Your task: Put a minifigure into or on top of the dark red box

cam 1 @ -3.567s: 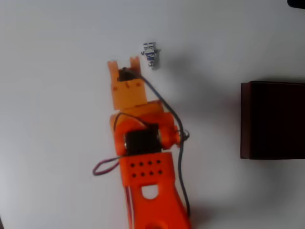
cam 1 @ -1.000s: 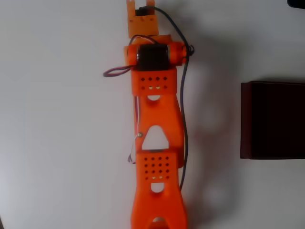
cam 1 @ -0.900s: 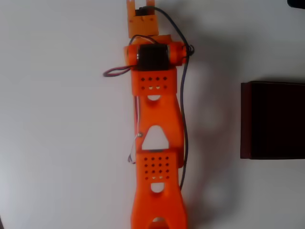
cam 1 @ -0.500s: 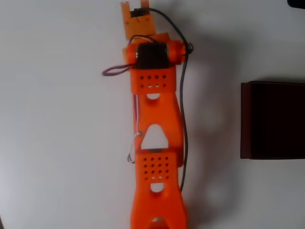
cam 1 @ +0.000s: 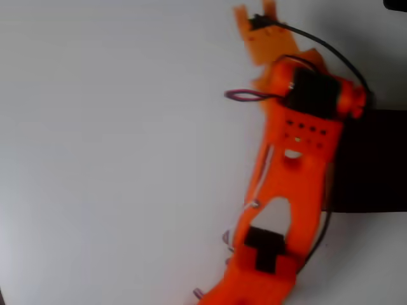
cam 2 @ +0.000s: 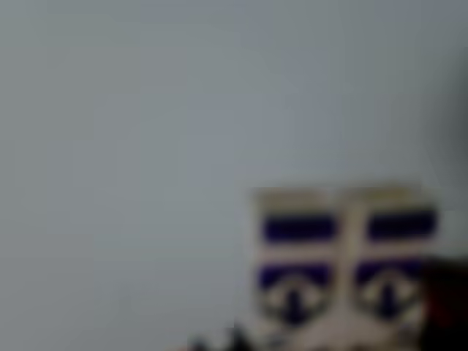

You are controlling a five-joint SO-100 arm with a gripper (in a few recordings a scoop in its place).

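Minifigure: in the wrist view the minifigure sits in the lower right of the frame, very close to the lens and blurred; two pale legs stand side by side, each with dark blue bands and a small dark mark lower down.

Minifigure, backdrop: plain grey-white all around it; a dark shape cuts in at the lower right corner, touching its edge.

Gripper: in the overhead view the orange gripper is at the top of the frame, right of centre, tips pointing to the upper edge. A gap shows between the two fingers; whether they clamp anything there I cannot tell.

Dark red box: the dark red box lies at the right edge of the overhead view, mid-height, its left part hidden behind the arm.

Arm: the orange arm runs aslant from the bottom centre up to the upper right, crossing the box's left side; a black cable loops over its top joint.

Table: the white table takes up the left of the overhead view.
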